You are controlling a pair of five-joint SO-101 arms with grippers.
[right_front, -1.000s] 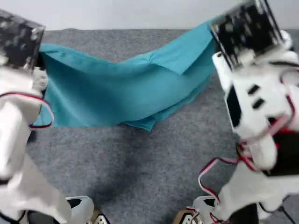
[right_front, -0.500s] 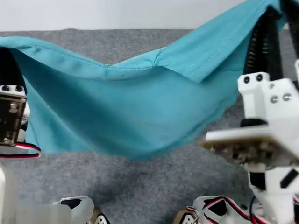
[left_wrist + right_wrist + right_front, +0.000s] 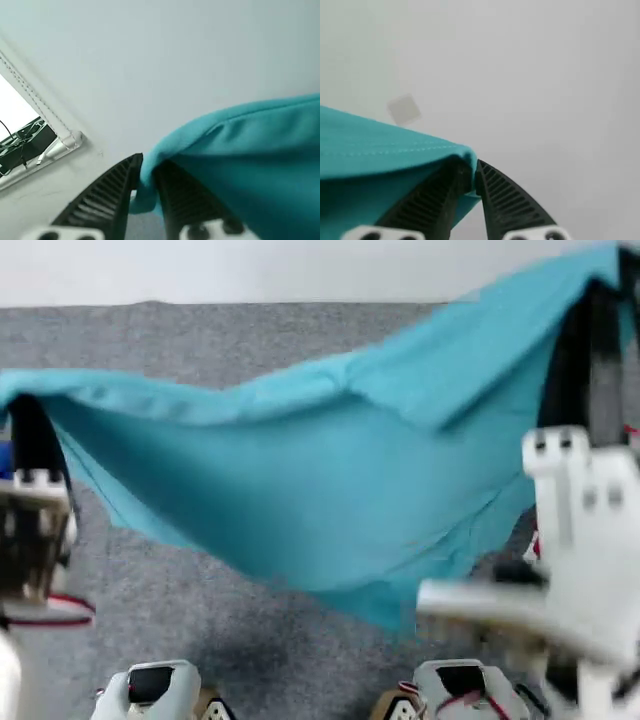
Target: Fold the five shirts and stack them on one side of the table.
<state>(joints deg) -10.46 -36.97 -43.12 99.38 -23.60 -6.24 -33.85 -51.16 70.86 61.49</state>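
Observation:
A teal shirt (image 3: 330,470) hangs in the air above the grey table (image 3: 200,335), stretched between both arms and sagging in the middle. My left gripper (image 3: 146,172) is shut on one corner of the teal shirt (image 3: 250,150), high at the left of the high view. At the upper right of that view, my right gripper (image 3: 470,172) is shut on the opposite corner of the teal shirt (image 3: 375,150). Both wrist views face a pale wall. The shirt's lower hem (image 3: 390,605) hangs over the table.
Grey felt covers the table, with a white wall (image 3: 250,270) behind its far edge. The two arm bases (image 3: 150,690) (image 3: 460,690) stand at the near edge. A window blind edge (image 3: 35,100) runs behind the left gripper.
Both arms have lifted the teal shirt higher, toward the camera. It hung low near the table's far edge a second ago and now spreads over most of the high view.

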